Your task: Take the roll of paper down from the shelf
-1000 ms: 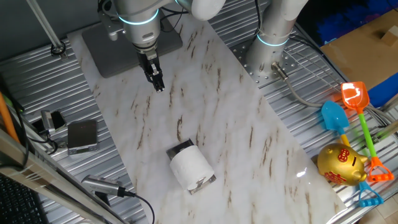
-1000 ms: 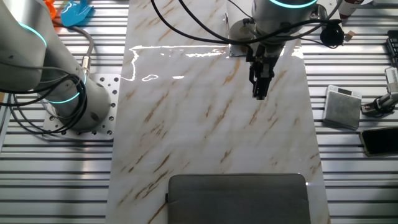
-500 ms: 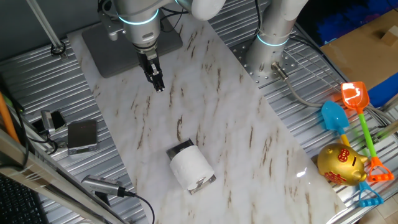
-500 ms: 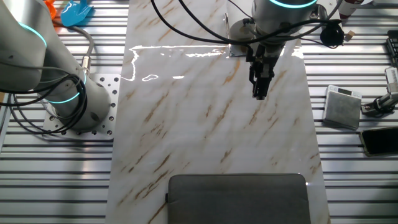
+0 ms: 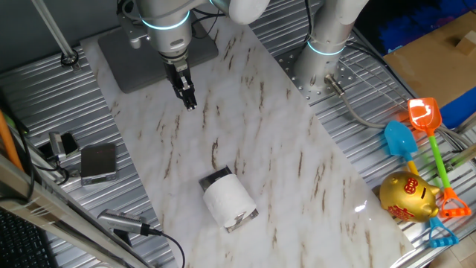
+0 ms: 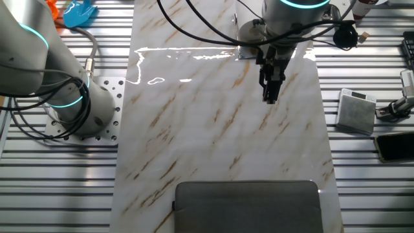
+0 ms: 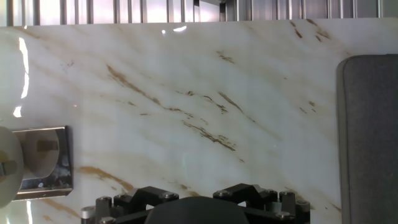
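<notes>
The white roll of paper (image 5: 229, 201) lies on its side on the shelf (image 5: 215, 179), a small black holder with a shiny metal rim, near the front of the marble board. In the hand view the roll (image 7: 9, 165) is cut off by the left edge, with the shelf (image 7: 51, 163) under it. My gripper (image 5: 190, 103) hangs over the board well behind the roll, fingers pointing down and wide apart, holding nothing. It also shows in the other fixed view (image 6: 269, 97). The roll is mostly hidden behind the arm there.
A large grey pad (image 5: 123, 58) lies at the board's far end, behind the gripper. A small dark grey box (image 5: 98, 161) with a cable sits left of the board. A second arm's base (image 5: 321, 68) stands to the right. Plastic toys and a gold piggy bank (image 5: 407, 195) lie at the far right.
</notes>
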Robot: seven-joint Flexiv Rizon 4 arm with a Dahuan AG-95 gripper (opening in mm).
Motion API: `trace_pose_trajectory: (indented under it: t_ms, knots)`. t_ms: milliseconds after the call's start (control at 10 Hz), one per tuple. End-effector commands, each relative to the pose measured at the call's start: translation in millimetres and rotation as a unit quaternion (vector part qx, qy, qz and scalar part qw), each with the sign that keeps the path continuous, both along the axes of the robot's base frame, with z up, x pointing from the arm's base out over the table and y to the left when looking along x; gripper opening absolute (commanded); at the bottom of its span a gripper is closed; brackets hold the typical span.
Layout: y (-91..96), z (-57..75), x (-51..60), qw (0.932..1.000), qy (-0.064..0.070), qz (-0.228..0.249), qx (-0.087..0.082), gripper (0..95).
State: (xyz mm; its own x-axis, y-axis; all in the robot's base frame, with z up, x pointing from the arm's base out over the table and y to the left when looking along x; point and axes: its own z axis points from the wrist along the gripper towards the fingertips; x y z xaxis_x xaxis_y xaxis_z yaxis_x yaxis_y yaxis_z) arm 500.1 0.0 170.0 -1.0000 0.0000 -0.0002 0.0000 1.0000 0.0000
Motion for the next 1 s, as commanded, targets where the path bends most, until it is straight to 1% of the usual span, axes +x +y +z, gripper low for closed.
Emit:
trace_pose_trajectory:
  t_ms: [100,200,1000]
  knots:
    - [0.0,0.0,-0.1,1.0000,0.000,0.000,0.000,95.0]
    - [0.0,0.0,-0.1,0.9999,-0.003,0.009,0.010,0.0]
    - [0.0,0.0,-0.1,0.9999,-0.002,0.009,0.008,0.0]
